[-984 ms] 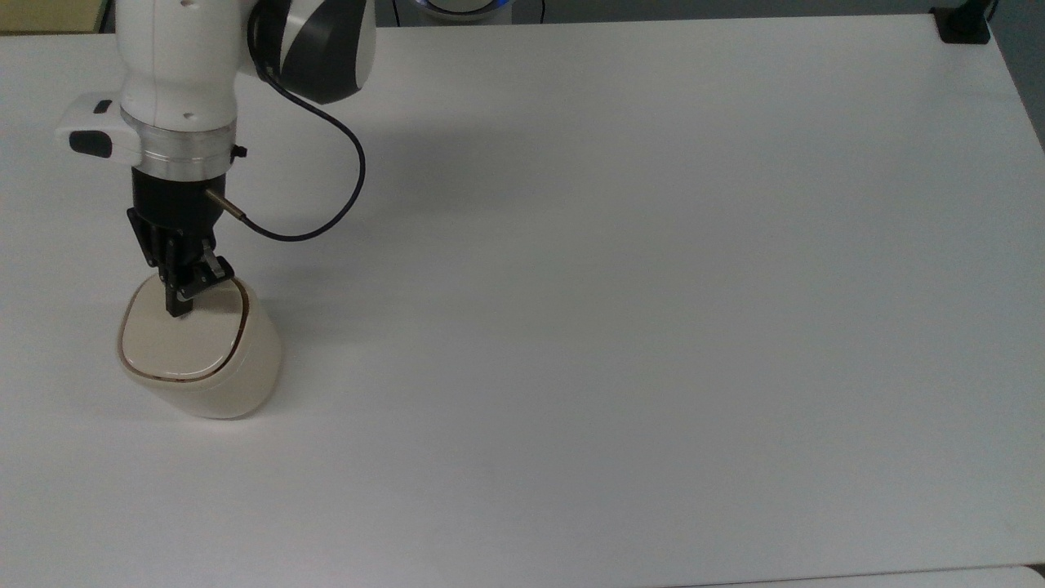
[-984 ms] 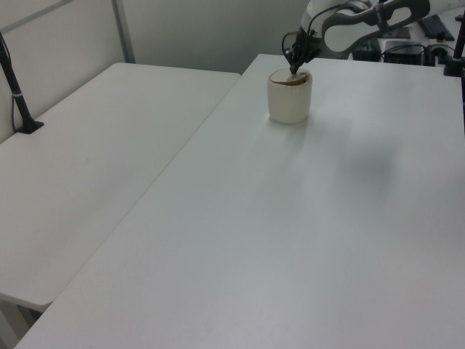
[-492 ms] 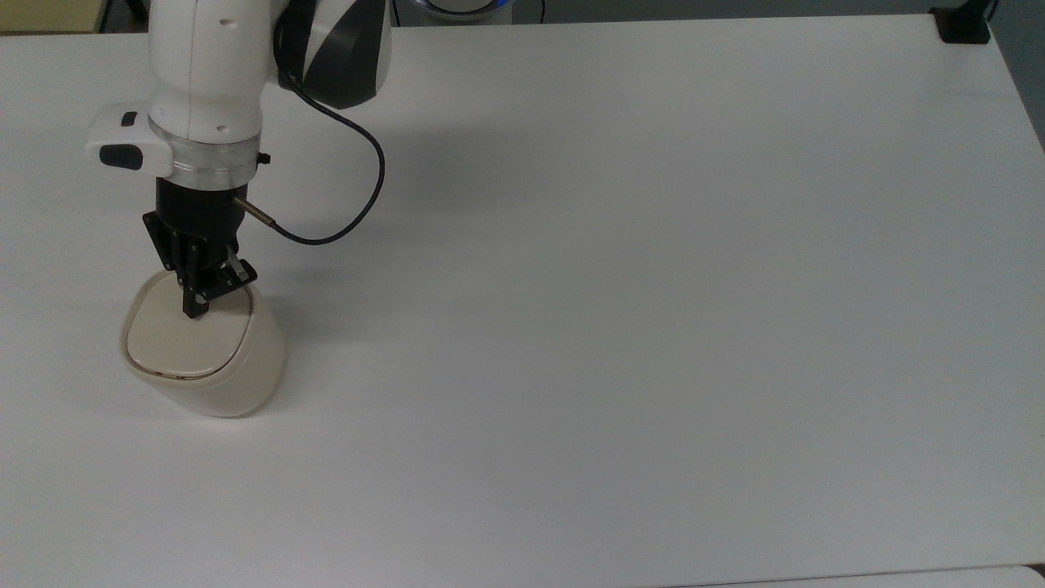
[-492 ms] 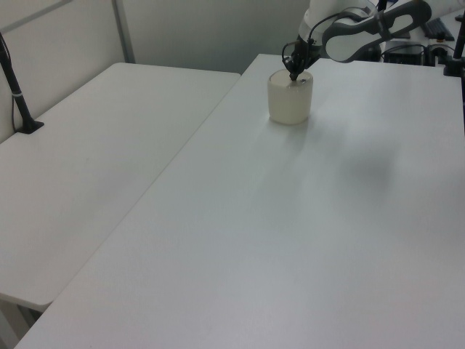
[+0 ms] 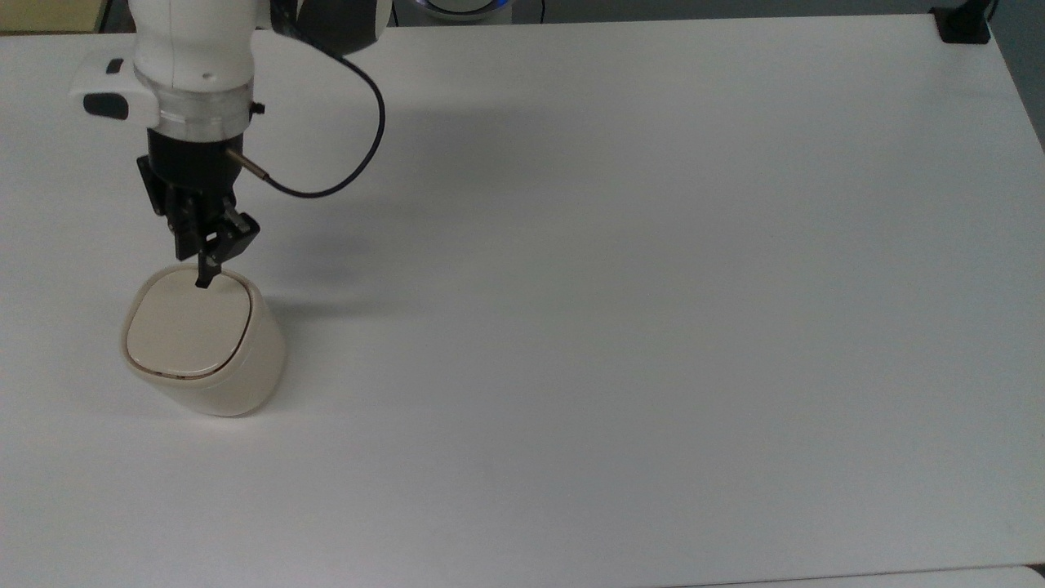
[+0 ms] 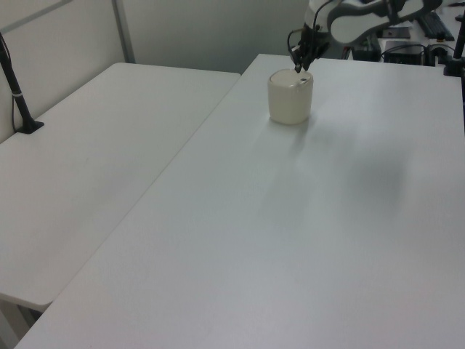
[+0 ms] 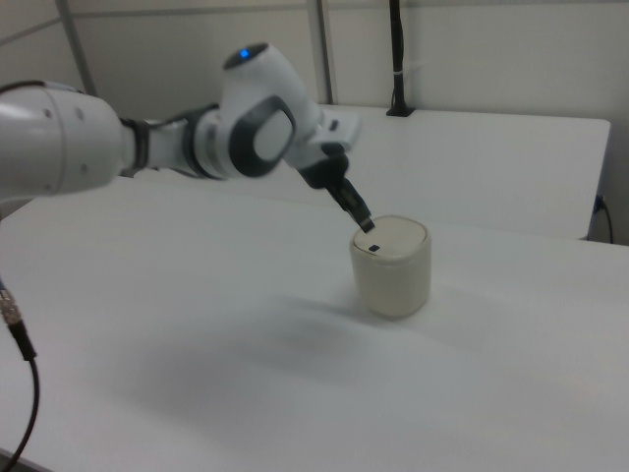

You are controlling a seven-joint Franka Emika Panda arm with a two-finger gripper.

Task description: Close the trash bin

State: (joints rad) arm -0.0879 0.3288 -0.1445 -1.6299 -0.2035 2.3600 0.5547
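The cream trash bin [image 5: 219,377] stands on the white table near the top view's left edge. Its rounded-square lid [image 5: 184,328] lies flat on the body, with a thin dark seam around the rim. My gripper [image 5: 202,281] is partly open and holds nothing; its tip hovers over the far edge of the lid. In the right view the gripper [image 7: 366,226] slants down toward the bin [image 7: 393,280], its tip just above the lid's small black latch mark [image 7: 374,247]. The left view has the gripper [image 6: 299,67] just over the bin [image 6: 290,102].
The white table [image 5: 620,310] stretches wide to the top view's right of the bin. A black cable [image 5: 343,163] loops off the wrist. A black clamp [image 5: 962,26] sits at the table's far right corner. A second white table [image 6: 87,167] adjoins in the left view.
The gripper has risen off the lid and drawn back toward the top view's upper edge. The lid, slightly raised before, now lies flat on the bin.
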